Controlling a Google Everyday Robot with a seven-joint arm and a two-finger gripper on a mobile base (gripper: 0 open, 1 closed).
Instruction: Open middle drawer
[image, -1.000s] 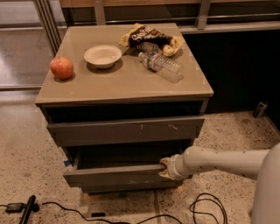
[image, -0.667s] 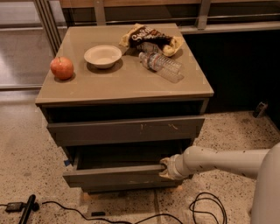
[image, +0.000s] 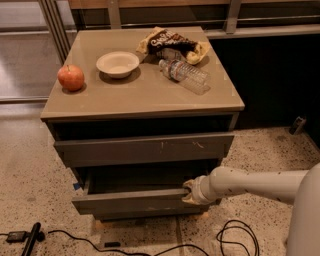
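The middle drawer (image: 130, 201) is the plain grey-brown front below the wider scratched front (image: 145, 148). It stands pulled out a little, with a dark gap showing above it. My gripper (image: 188, 192) is at the right end of the middle drawer's top edge, opening at that edge, and my pale arm (image: 250, 183) reaches in from the right. A narrower front (image: 150, 214) sits just beneath the middle drawer.
On the cabinet top (image: 150, 95) are a red apple (image: 71, 77), a white bowl (image: 118, 64), a chip bag (image: 172, 44) and a lying plastic bottle (image: 184, 76). Black cables (image: 235, 240) lie on the speckled floor in front.
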